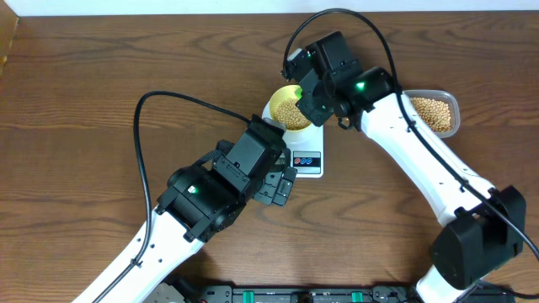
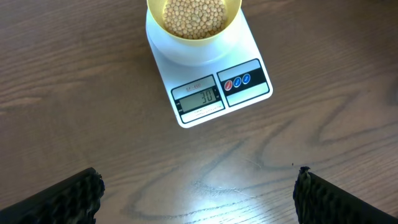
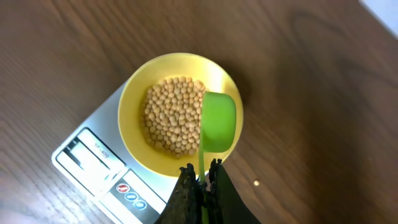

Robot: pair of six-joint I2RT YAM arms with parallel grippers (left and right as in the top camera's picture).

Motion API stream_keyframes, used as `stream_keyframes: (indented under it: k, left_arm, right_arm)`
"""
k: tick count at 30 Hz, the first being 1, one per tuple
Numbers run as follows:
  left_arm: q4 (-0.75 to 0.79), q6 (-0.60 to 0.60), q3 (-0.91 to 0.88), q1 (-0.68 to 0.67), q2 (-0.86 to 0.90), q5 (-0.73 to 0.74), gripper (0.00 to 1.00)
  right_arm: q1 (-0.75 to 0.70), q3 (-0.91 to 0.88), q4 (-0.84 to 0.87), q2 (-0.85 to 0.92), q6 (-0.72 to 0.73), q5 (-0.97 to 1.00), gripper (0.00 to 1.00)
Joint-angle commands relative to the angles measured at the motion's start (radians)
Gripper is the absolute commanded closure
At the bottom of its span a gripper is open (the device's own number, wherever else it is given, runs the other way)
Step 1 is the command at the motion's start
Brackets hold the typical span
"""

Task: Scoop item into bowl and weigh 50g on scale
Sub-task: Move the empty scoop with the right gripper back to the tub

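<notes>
The right gripper (image 3: 200, 168) is pinching the thin handle of a green scoop (image 3: 219, 121), its fingers closed down tight on it, and is holding the cup over the far right rim of the bowl (image 3: 217, 71). From this angle no beans are showing in the scoop. The bowl is sitting on the platform of the scale (image 2: 236, 53) with a mound of beans (image 3: 171, 115) in it, and the display (image 2: 199, 98) is showing what looks like 30, so the weighing is probably only partly done. More beans are lying in the tub (image 1: 457, 114) beside the right arm. The left gripper (image 2: 199, 199) is hanging fully open and empty over bare table (image 2: 323, 124), just in front of the scale. Several things could go wrong from here. The scoop could be leaning on the bowl and inflating the reading. A full next scoop could overshoot the target. The narrow handle could be twisting in the pinch and spilling beans past the rim. A nudge from either arm could shift the bowl on the platform. A pale speck (image 3: 256, 183) on the table may be a stray bean.
</notes>
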Motion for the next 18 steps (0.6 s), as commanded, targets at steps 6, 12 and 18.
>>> stream_keyframes:
  k: [6,12,18]
  left_arm:
    - [-0.003,0.013,0.011,0.003,0.002,-0.01,0.0]
    - [-0.003,0.013,0.011,0.003,0.002,-0.01,0.0]
    - [-0.003,0.013,0.011,0.003,0.002,-0.01,0.0]
  right_arm:
    - [-0.05,0.123,-0.073,-0.121,0.101,0.143,0.99]
    - [-0.143,0.124,-0.197,-0.178,0.212,0.314,0.99]
    - [-0.297,0.124,-0.335,-0.191,0.296,0.277,0.99]
